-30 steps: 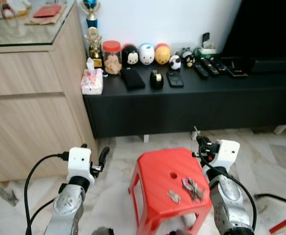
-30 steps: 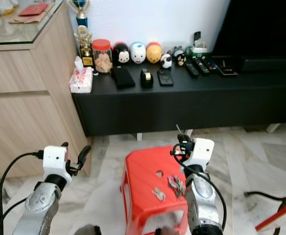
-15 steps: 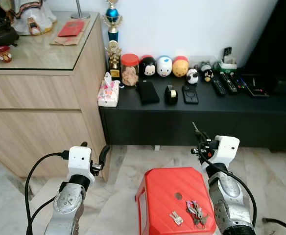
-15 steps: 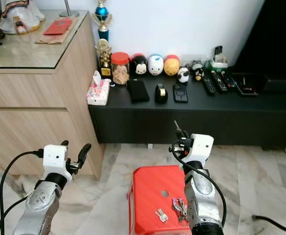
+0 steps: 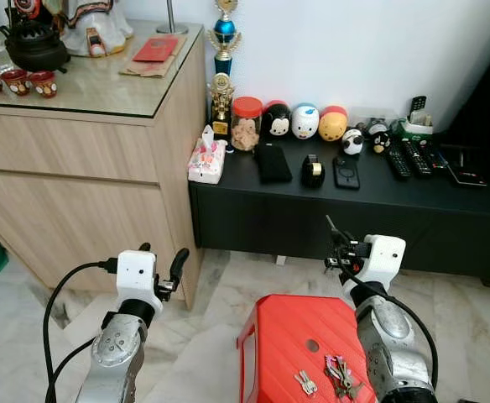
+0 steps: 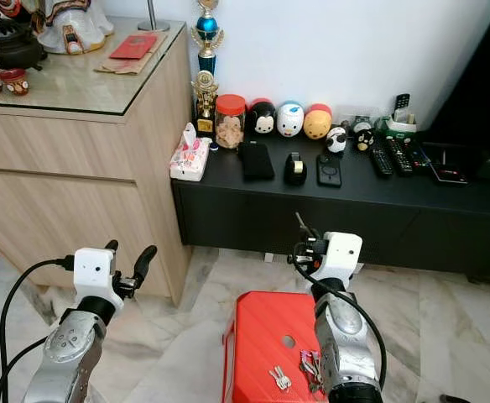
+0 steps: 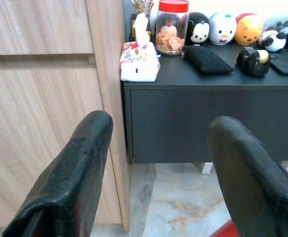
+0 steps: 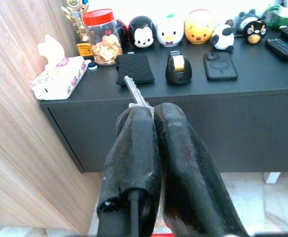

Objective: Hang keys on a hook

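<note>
My right gripper (image 8: pixel 151 111) is shut on a silver key (image 8: pixel 135 92) whose blade sticks out past the fingertips. In the left eye view this gripper (image 5: pixel 339 250) is raised above the far edge of a red plastic stool (image 5: pixel 283 336), the key (image 5: pixel 331 225) pointing up towards the black console. A bunch of keys (image 5: pixel 341 375) and a smaller pair of keys (image 5: pixel 305 383) lie on the stool top. My left gripper (image 5: pixel 163 260) is open and holds nothing, raised to the left of the stool; its fingers (image 7: pixel 70 182) frame the console front.
A wooden cabinet (image 5: pixel 77 151) with a glass top stands at the left. A low black console (image 5: pixel 354 210) runs along the white wall, carrying a tissue pack (image 5: pixel 206 158), a jar (image 5: pixel 247 122), figurines and remotes. Marble floor (image 5: pixel 220 294) lies between me and it.
The camera has lifted: the stool has slid down in the picture and more of the cabinet top shows. Both arms have risen too, the right gripper still shut on the key.
</note>
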Controlling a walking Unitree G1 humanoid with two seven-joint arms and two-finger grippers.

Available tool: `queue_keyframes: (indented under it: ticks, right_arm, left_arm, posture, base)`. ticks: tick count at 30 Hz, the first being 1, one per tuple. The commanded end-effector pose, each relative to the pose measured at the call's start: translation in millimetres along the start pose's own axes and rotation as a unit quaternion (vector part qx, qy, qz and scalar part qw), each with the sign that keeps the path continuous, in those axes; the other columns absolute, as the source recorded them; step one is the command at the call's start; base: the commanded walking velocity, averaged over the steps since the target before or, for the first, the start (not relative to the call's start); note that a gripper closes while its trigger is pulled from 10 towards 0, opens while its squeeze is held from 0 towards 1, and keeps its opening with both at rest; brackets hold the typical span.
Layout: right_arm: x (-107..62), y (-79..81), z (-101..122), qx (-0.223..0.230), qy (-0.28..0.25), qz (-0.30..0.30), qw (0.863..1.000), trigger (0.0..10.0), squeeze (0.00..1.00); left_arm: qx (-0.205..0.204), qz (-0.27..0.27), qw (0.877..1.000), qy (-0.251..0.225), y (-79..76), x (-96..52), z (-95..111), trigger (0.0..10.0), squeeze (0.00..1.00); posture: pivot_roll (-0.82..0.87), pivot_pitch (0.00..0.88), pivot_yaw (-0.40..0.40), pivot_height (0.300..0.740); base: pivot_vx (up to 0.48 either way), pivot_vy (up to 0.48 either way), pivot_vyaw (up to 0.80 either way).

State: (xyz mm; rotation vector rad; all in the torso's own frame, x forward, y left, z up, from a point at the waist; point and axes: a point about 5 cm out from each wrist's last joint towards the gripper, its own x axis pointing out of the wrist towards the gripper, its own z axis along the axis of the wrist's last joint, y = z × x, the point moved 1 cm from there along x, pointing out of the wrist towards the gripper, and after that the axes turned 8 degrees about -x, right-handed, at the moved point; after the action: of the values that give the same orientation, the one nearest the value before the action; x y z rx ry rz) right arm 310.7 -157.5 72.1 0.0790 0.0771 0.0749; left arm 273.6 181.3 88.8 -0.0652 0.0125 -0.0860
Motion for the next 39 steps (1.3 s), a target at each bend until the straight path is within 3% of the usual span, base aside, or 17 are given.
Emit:
queue_keyframes:
  ticks: [1, 39]
  right_arm:
    - [0.5, -2.7, 6, -0.002, -0.008, -0.006, 1.000, 10.0, 0.00]
    - [10.0, 11.5, 22, -0.001, 0.001, 0.013, 1.000, 10.0, 0.00]
  left_arm:
    - [0.000, -0.003, 1.000, 0.000, -1.3, -1.9, 0, 10.0, 0.00]
    - [-0.008, -0.019, 1.000, -0.006, -6.1, -1.2, 4, 10.0, 0.00]
  posture:
    - [0.04, 0.000, -0.087, 0.740]
    - [0.04, 0.000, -0.083, 0.740]
  base:
    - [0.000, 0.000, 0.00]
    - [-0.221, 0.000, 0.00]
